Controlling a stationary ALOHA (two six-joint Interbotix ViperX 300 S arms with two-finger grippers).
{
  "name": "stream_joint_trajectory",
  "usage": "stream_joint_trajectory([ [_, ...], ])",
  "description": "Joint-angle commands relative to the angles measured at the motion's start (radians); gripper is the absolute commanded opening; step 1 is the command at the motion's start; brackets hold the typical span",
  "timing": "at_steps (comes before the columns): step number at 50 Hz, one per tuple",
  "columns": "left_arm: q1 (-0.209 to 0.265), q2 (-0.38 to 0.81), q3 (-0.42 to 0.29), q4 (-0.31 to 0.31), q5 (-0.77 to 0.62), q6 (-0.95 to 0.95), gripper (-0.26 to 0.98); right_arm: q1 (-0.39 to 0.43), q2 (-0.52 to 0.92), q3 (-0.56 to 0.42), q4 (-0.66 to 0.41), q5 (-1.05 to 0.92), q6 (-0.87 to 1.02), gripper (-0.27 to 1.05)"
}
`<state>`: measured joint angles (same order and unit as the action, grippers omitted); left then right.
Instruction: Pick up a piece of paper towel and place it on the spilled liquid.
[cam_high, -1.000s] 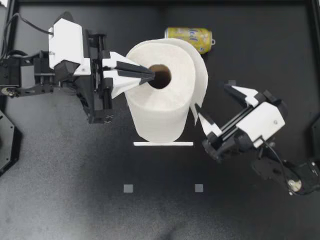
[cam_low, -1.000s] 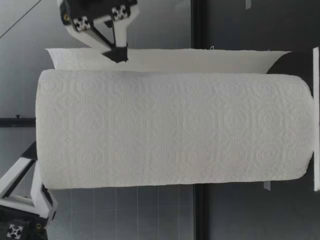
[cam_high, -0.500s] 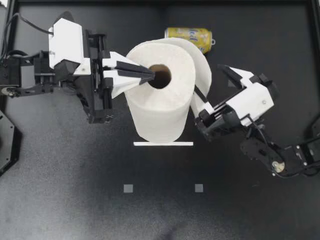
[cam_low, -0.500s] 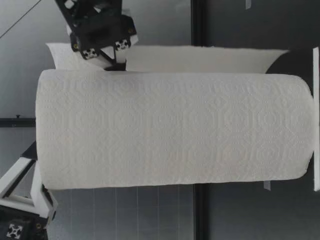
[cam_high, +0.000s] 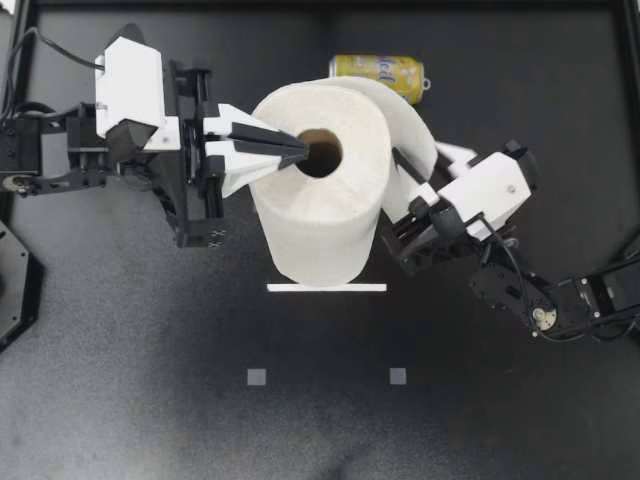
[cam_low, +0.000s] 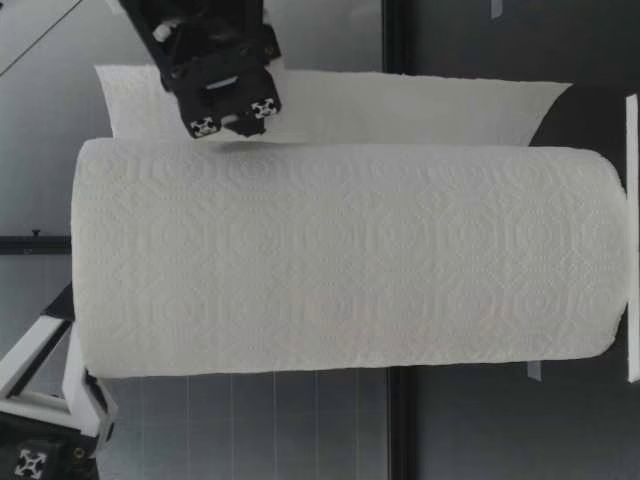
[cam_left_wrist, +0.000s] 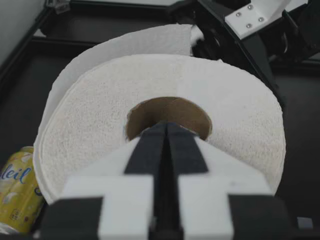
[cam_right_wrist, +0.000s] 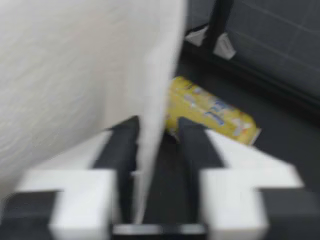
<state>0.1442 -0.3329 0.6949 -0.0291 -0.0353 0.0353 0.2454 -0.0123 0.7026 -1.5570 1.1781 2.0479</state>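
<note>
Closing on the loose sheet (cam_high: 412, 120) is the current step: my right jaws straddle it, narrowly parted, not yet pinching. My left jaws, closed, brace the core of the upright roll (cam_high: 318, 218) on the desk (cam_high: 150, 380). Next: clamp, then tear away.

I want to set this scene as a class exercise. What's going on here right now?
The left gripper is shut, with its tips poked into the cardboard core of the upright paper towel roll, apparently steadying it. The right gripper is at the loose sheet peeling off the roll. The sheet's edge runs between its open fingers and is not yet pinched. A yellow can lies on its side beyond the roll. No spilled liquid shows in any view.
</note>
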Motion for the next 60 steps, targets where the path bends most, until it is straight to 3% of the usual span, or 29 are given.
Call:
stream_joint_trajectory([
  [1, 0.002, 0.012, 0.011, -0.003, 0.018, -0.002, 0.09, -0.005, -0.012, -0.021, -0.006, -0.014, 0.0, 0.16],
  [7, 0.002, 0.012, 0.012, -0.005, 0.043, -0.003, 0.09, -0.005, -0.02, -0.017, -0.005, -0.029, -0.002, -0.04],
  [11, 0.002, 0.012, 0.012, -0.006, 0.055, -0.003, 0.09, -0.002, -0.021, -0.015, -0.005, -0.029, -0.002, -0.09],
  [35, 0.002, 0.043, 0.011, -0.034, 0.13, -0.005, 0.09, 0.06, -0.063, 0.04, 0.063, -0.011, 0.0, -0.09],
  [60, 0.025, 0.114, 0.011, -0.048, 0.192, -0.028, 0.09, 0.063, -0.107, 0.229, 0.253, -0.02, 0.109, -0.09],
])
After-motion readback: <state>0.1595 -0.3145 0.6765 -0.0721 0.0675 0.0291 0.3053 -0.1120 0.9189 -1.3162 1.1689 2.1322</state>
